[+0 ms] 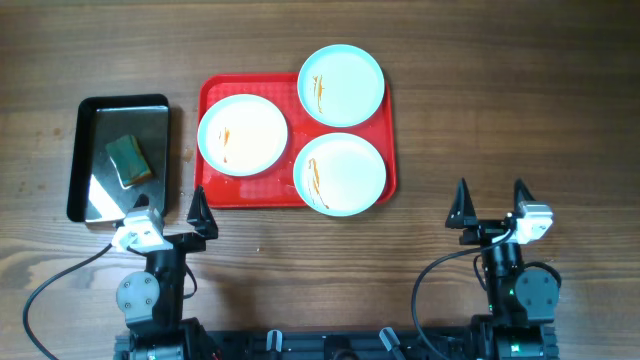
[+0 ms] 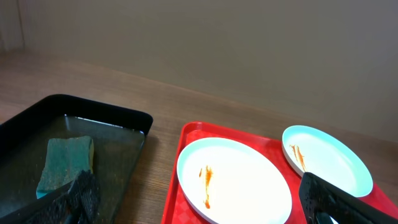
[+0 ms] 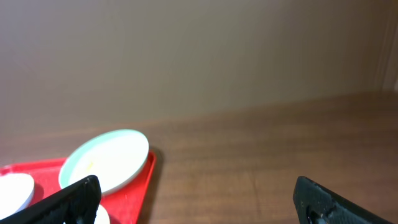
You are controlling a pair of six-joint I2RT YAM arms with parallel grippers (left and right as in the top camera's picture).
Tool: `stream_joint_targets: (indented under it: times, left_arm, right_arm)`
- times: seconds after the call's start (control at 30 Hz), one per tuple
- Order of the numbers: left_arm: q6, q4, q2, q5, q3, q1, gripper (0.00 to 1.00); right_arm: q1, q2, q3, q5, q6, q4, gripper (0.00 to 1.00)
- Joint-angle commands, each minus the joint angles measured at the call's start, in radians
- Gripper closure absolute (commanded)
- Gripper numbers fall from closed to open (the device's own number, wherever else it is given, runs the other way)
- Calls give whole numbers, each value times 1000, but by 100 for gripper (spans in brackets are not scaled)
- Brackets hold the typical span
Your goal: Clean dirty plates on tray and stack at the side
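Plates (image 1: 243,133), three, on one red tray (image 1: 250,192); one sponge (image 1: 129,160)

Glossy red plastic tray (image 1: 212,190), smooth glazed plates (image 1: 242,133), matt wood-grain table (image 1: 500,100), shiny-bottomed black metal tray (image 1: 100,185).

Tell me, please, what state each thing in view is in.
red tray: holding all three plates, none stacked
left plate: sauce-streaked, on the red tray
rear plate: sauce-streaked, on the red tray
front plate: sauce-streaked, on the red tray
sponge: lying in the black tray, untouched
black tray: holding only the sponge
left claw: open, empty
right claw: open, empty
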Motion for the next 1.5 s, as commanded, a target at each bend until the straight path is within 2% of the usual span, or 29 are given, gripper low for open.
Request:
stream_joint_targets:
  times: [0.0, 0.27, 0.4, 0.5, 0.67, 0.9, 1.07, 1.23, 1.3, 1.37, 1.47]
  left_arm:
    - [18, -2, 3, -2, -7, -6, 0]
    - [18, 72, 3, 51, 3, -6, 0]
    - [-39, 62, 7, 51, 63, -6, 0]
    - [-39, 36, 22, 51, 133, -6, 0]
    - [-38, -66, 135, 74, 282, -6, 0]
    - [-37, -255, 454, 96, 540, -6, 0]
    - [-34, -444, 685, 96, 737, -6, 0]
    - [-22, -736, 952, 96, 1001, -6, 0]
    - [-24, -791, 1041, 129, 1074, -6, 0]
    - [-48, -782, 1084, 132, 1075, -6, 0]
    - [-72, -789, 1151, 145, 1074, -6, 0]
  right_arm:
    - [4, 5, -1, -29, -13, 60, 0]
    - [4, 6, -1, -66, -13, 276, 0]
    - [4, 20, 27, -113, -13, 294, 0]
    - [4, 67, 84, -114, -13, 299, 0]
    - [4, 268, 193, -160, -13, 344, 0]
    - [4, 681, 490, -369, -13, 335, 0]
    - [4, 912, 692, -488, -13, 185, 0]
    - [4, 1148, 994, -510, -31, -201, 0]
    - [4, 1232, 1123, -510, -72, -362, 0]
    - [4, 1272, 1168, -510, -93, -393, 0]
    - [4, 1302, 1168, -473, -79, -351, 0]
